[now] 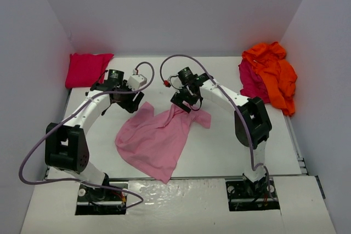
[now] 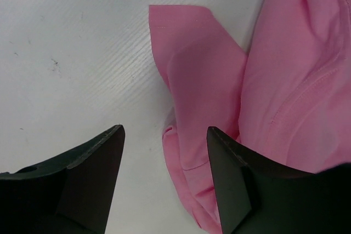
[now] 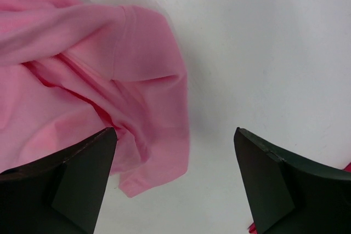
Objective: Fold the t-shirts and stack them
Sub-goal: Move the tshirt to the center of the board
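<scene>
Fold-and-stack job about a quarter done: one red t-shirt point(image 1: 85, 69) lies folded flat in the upper left of the overhead frame. The bright orange t-shirt point(image 1: 274, 72) and dark crimson t-shirt point(image 1: 251, 80) sit heaped together, unfolded, at the upper right. The light pink t-shirt point(image 1: 156, 143) is in hand. It is spread rumpled at the centre of the table point(image 1: 230, 146) with no fold made in it yet, so by these views three shirts are left to fold and stack.

The pink shirt's long axis runs on a diagonal, from just right of centre down toward the lower-left middle of the frame. Both wrist views show a hemmed sleeve, so the shoulders appear to point to the upper side and the hem to the bottom edge.

The left gripper point(image 2: 164, 129) hangs over one sleeve, its jaws partly apart, with cloth between them but not pinched. The right gripper point(image 3: 175, 130) has its jaws wide, with the other sleeve reaching from its left-of-frame finger into the gap between them.
</scene>
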`<action>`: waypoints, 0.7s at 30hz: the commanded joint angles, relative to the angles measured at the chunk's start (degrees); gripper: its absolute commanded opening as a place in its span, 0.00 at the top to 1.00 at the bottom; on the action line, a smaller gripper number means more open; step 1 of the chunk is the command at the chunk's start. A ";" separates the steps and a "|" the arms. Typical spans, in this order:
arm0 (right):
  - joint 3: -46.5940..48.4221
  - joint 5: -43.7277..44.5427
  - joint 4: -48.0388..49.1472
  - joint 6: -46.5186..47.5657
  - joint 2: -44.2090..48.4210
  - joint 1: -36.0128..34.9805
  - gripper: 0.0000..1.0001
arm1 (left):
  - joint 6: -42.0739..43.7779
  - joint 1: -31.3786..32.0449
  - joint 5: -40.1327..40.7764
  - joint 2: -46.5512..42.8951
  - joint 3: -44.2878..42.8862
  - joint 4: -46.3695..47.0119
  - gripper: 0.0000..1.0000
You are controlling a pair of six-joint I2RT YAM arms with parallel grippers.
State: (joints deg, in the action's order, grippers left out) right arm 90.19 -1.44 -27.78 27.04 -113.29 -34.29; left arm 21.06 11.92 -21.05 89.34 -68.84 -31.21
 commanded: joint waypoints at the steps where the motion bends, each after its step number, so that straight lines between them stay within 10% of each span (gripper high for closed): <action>1: -2.08 -1.10 -3.07 -0.04 1.06 0.24 0.15 | 2.00 1.45 -4.90 -0.98 -3.30 -2.52 0.42; 13: 3.01 16.25 -0.18 -7.36 5.05 10.38 0.14 | 5.93 18.17 3.82 3.48 -7.36 -3.75 0.38; 21: 6.07 11.65 3.07 -11.38 7.46 25.14 0.10 | 6.09 25.01 7.77 5.14 -8.55 -1.56 0.37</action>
State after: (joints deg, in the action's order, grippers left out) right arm 94.19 8.94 -25.97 18.29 -111.05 -13.28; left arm 26.29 36.91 -16.34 94.00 -73.33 -34.86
